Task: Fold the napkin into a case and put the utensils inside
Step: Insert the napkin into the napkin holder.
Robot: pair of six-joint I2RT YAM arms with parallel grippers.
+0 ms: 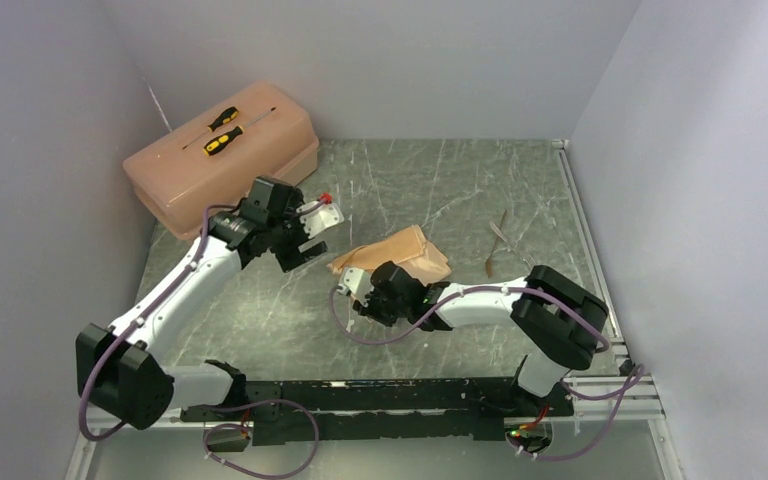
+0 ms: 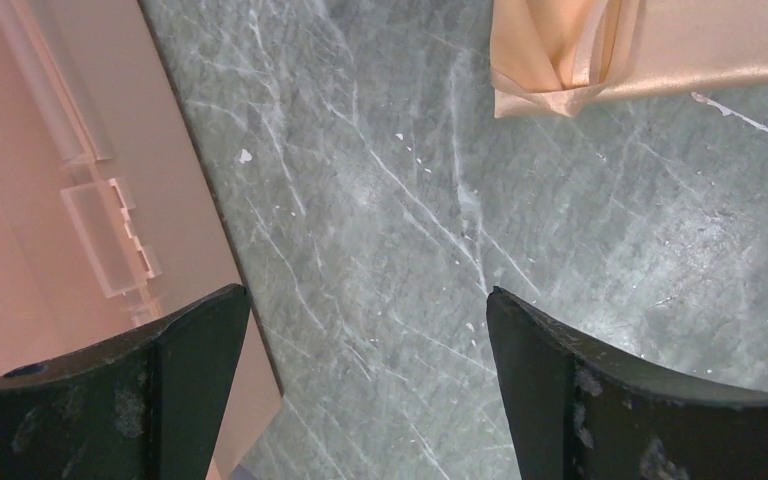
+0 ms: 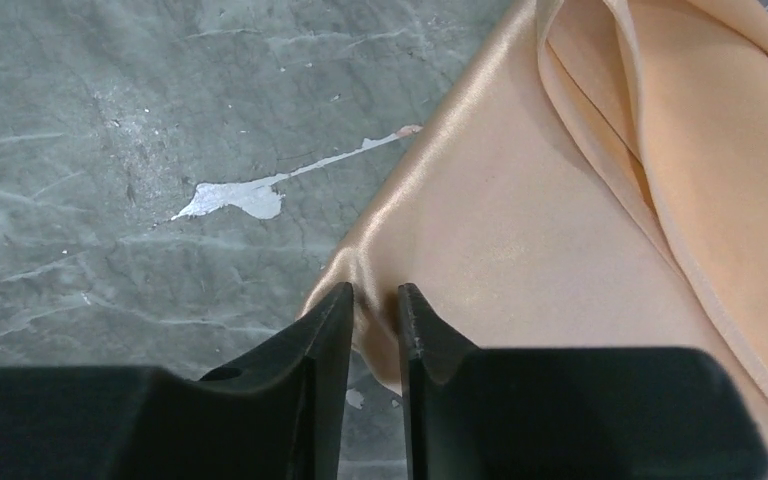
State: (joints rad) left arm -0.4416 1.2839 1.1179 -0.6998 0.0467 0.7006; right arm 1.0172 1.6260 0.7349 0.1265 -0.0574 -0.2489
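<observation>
Folding step, seemingly mid-fold. Right claw (image 3: 375,300) pinched narrow on a fold edge of the napkin (image 3: 520,230), partly folded at mid-surface (image 1: 440,180). Left claw (image 2: 368,310) wide, empty, just beside. Utensils (image 1: 498,240) apart toward the right edge. Next: carrying that edge across without slipping.

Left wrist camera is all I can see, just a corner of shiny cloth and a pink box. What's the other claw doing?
Observer: The right claw is pinched on the near corner of the napkin, low over the table.
Operator: Where are the fork things?
Observer: The utensils lie bare on the table, to the right of the napkin, none inside it.
Operator: Anything on the pink box?
Observer: Two yellow-and-black screwdrivers lie on top of the toolbox.
</observation>
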